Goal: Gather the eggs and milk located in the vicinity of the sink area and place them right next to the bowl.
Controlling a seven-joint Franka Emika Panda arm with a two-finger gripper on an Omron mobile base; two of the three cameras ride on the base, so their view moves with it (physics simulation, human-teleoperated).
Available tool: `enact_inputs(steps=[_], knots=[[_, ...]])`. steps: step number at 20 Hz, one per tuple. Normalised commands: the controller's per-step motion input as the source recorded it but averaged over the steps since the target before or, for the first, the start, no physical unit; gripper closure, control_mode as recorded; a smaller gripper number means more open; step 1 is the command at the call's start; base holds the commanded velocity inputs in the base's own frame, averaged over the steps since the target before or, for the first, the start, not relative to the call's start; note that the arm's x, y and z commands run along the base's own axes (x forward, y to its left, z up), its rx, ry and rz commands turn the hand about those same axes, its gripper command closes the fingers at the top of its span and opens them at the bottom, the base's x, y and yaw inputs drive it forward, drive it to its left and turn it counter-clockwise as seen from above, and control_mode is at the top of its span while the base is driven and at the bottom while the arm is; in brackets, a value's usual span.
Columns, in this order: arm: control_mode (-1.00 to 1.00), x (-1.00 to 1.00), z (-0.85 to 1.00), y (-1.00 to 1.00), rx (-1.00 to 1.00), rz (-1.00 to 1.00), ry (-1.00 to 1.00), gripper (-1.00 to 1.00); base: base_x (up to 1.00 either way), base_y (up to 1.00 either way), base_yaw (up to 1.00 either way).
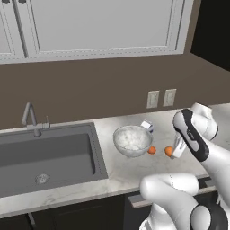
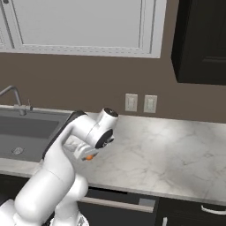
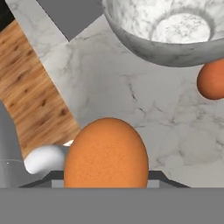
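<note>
The sink [image 1: 49, 155] sits at the left of the marble counter [image 1: 130, 173], its faucet [image 1: 30, 117] behind it. Right of it stands the bowl [image 1: 131, 140], with the milk [image 1: 147, 126] just behind its rim. One egg [image 1: 152, 150] lies beside the bowl. Farther right, the gripper [image 1: 173, 152] pinches the second egg [image 1: 168, 151] close above the counter.

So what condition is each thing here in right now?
Gripper: shut on an egg.
Held egg: in the gripper, right of the bowl.
Other egg: lying on the counter beside the bowl.
Bowl: upright.
Milk: behind the bowl.
Faucet: no water running.
</note>
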Motion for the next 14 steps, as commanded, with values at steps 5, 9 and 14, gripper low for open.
enact_inputs(steps=[5,9,14], knots=[[-1.00,0.06,-0.02,0.00,0.04,0.00,-0.07,1.00,0.00,0.00,0.00],[-1.00,0.18,-0.04,0.00,0.02,0.00,-0.04,1.00,0.00,0.00,0.00],[-1.00,0.28,-0.12,0.04,0.01,0.00,0.04,1.00,0.00,0.00,0.00]])
